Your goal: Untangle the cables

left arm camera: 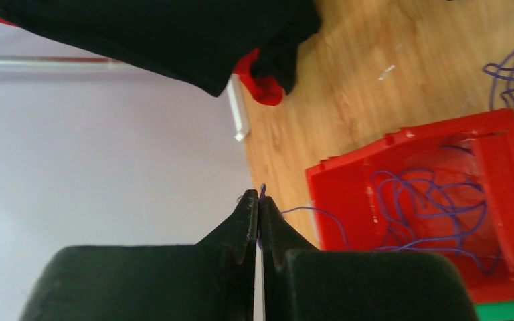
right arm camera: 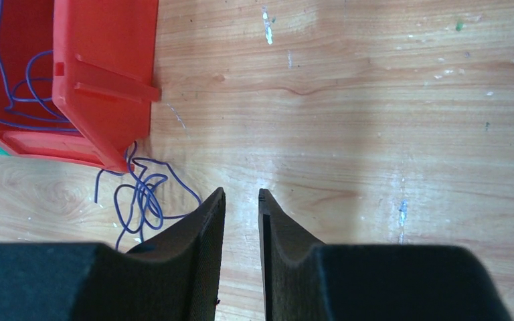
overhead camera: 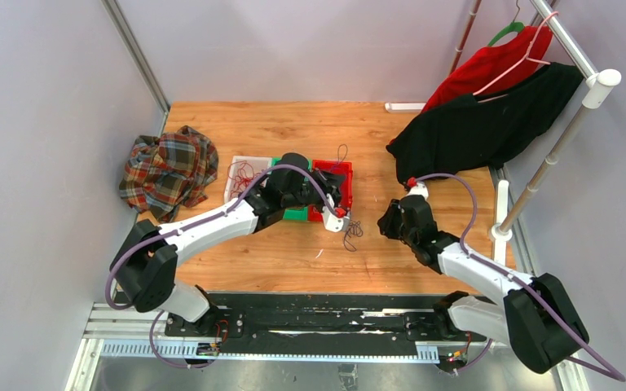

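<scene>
Your left tool [left arm camera: 260, 200] is pinched tight on 1 purple cable [left arm camera: 262, 191], with the strand poking out just past the fingertips. From there the strand trails off at 3 o'clock toward the red bin [left arm camera: 415, 144]. Inside that bin lie more coiled purple cables [left arm camera: 418, 200], looped loosely over its floor.

Your right tool [right arm camera: 242, 197] hangs over bare wood with its jaws only narrowly parted and nothing between them. In its own view a loose purple tangle [right arm camera: 144, 197] lies on the surface [overhead camera: 293, 261] at 9 o'clock of the fingertips, just beside the corner of the red bin and apart from the tool.

From above, the red bin sits near the middle of the surface with the left arm reaching over it. The green bin [overhead camera: 297, 214] is at its 8 o'clock, mostly hidden under the arm. The white bin [overhead camera: 230, 187] is at 9 o'clock and holds thin red cables [overhead camera: 243, 171]. A plaid shirt [overhead camera: 167, 171] lies at 9 o'clock of the white bin. A black garment [overhead camera: 481, 122] hangs at 2 o'clock of the surface.
</scene>
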Controlling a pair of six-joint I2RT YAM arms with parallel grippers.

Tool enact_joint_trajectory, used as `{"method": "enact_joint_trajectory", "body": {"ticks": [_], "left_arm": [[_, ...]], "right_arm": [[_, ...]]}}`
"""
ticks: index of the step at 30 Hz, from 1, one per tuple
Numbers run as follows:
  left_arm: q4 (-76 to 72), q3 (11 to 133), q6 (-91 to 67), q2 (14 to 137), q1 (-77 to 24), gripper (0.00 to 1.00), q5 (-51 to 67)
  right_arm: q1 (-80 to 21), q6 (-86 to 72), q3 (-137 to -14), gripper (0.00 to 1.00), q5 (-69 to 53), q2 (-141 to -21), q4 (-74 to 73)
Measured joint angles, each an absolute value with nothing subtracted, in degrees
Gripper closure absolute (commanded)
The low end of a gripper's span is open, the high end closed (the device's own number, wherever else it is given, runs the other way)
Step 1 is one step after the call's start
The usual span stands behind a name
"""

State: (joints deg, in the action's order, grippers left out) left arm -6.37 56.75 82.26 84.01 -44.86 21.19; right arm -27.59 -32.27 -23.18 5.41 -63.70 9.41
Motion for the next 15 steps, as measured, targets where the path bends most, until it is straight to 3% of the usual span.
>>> {"method": "enact_joint_trajectory", "body": {"ticks": [7,15], "left_arm": [[-0.9,56.8,77.3,84.6,-45.2,1.0,21.4],[10.6,68.9,63.2,95.0,-45.3,1.0,19.4]], "right_arm": [[-27.4,-32.1,-22.2,0.76,5.7,-63.5,9.4],[-27.2,-32.2,-21.5,0.81,5.8,-63.4,9.8]]}}
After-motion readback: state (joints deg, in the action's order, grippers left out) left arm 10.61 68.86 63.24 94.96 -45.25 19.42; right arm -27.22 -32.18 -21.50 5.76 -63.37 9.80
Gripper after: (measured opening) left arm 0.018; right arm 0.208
